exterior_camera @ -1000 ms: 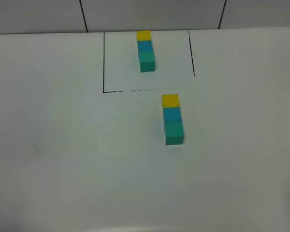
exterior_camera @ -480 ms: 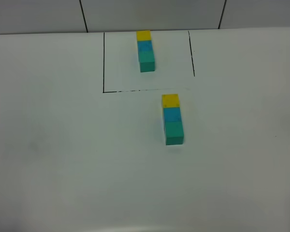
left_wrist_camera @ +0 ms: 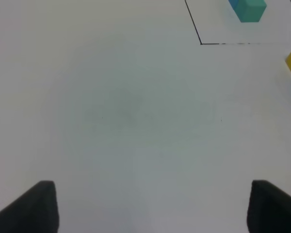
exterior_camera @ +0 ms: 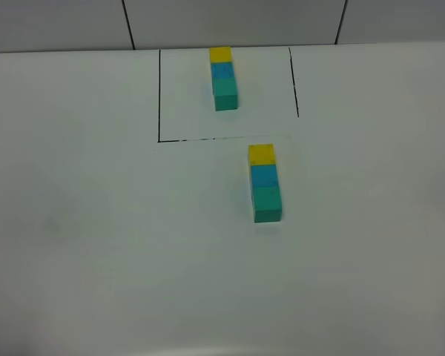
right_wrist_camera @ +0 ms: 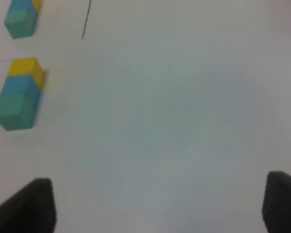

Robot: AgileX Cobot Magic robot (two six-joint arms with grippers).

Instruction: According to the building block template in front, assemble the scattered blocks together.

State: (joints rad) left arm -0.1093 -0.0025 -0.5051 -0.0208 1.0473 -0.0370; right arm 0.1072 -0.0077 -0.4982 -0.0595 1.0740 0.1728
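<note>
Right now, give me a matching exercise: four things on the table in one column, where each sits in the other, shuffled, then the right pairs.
Things
1. template bar
2. yellow cube
3. blue cube
4. teal-green cube

Places
A. middle of the assembled row
B. inside the black-lined box at the far edge
C. near end of the assembled row
D. end of the assembled row closest to the box

Pairs: 1-B, 2-D, 3-A, 4-C

no readable text, labels, brands, numbers or signs anywhere
</note>
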